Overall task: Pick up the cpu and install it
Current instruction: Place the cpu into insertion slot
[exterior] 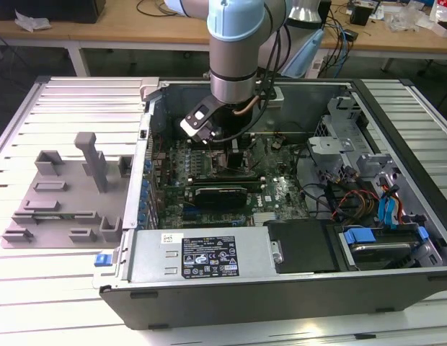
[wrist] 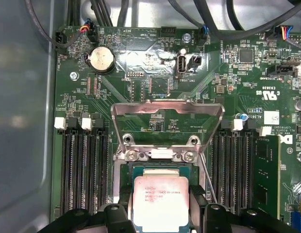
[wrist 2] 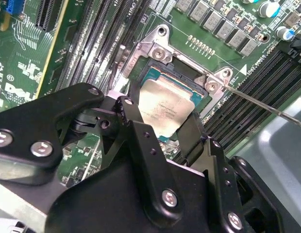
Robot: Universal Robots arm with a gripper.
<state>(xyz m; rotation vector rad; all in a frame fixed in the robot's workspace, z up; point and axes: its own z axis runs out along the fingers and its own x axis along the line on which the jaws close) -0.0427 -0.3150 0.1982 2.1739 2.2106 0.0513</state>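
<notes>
The cpu (wrist: 160,201), a small square chip with a silvery top, lies over the open motherboard socket (wrist: 124,170); in the second wrist view the cpu (wrist 2: 165,109) looks slightly tilted above the socket frame (wrist 2: 158,48). My gripper (wrist 2: 162,121) stands directly over it, and its black fingers (wrist: 124,208) press against two opposite edges of the chip. The socket's metal load plate (wrist: 167,121) is flipped up and open. In the exterior view the gripper (exterior: 229,144) reaches down into the computer case (exterior: 281,274), over the motherboard.
Memory slots (wrist: 80,165) flank the socket on both sides. A thin socket lever (wrist 2: 267,104) sticks out beside it. An expansion card (exterior: 220,193), cables and drive bays (exterior: 375,209) crowd the case. A gray tray (exterior: 65,194) sits at the exterior view's left.
</notes>
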